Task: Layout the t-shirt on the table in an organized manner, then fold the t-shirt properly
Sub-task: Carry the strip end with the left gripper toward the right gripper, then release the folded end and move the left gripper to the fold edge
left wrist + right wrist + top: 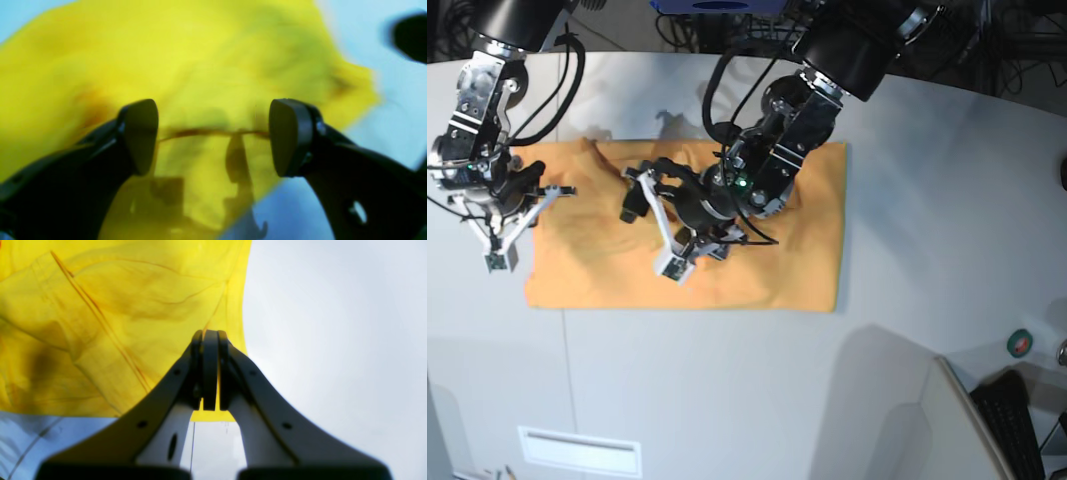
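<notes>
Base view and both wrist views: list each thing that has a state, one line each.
t-shirt: spread on the table, partly folded, still wrinkled.
left gripper: open above the shirt, holding nothing.
right gripper: shut at the shirt's edge; whether it pinches cloth cannot be told.
table: bare around the shirt.

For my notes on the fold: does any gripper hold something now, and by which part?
The right gripper is shut on the t-shirt, pinching its edge near a corner. The left gripper is open above the cloth and holds nothing.

White table with thin dark seam, orange t-shirt spread flat on it, roughly rectangular
</notes>
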